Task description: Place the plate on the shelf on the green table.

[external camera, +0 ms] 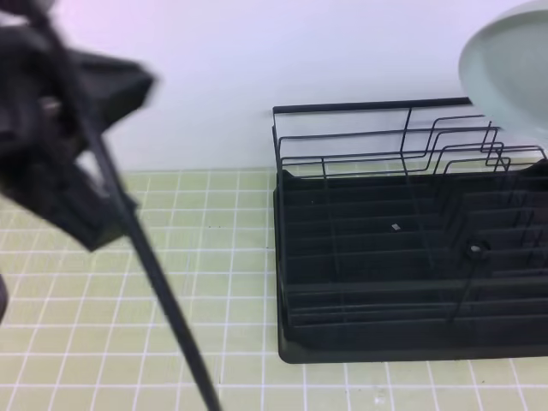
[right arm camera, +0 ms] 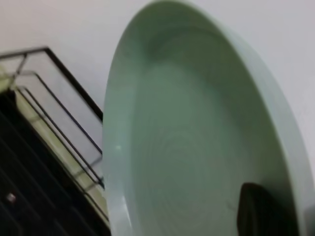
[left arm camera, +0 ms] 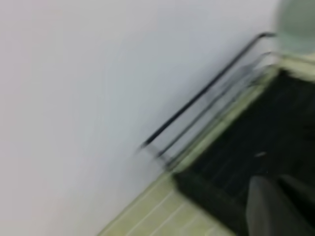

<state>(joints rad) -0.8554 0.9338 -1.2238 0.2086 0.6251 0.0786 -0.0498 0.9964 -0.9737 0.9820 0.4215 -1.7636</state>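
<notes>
The pale blue-green plate (external camera: 509, 68) hangs tilted in the air above the back right corner of the black dish rack (external camera: 402, 257), cut off by the frame edge. In the right wrist view the plate (right arm camera: 197, 137) fills the frame, with one black fingertip (right arm camera: 256, 211) of my right gripper pressed on its inner face; the other finger is hidden behind it. The rack stands empty on the green tiled table (external camera: 197, 257). My left arm (external camera: 60, 137) is a dark blur at the far left, well away from the rack. A dark finger (left arm camera: 268, 206) shows blurred in the left wrist view.
A plain white wall stands right behind the rack's rear wire rail (external camera: 368, 108). A thin black cable (external camera: 154, 274) slants down from the left arm to the front edge. Bare tiles lie left of and in front of the rack.
</notes>
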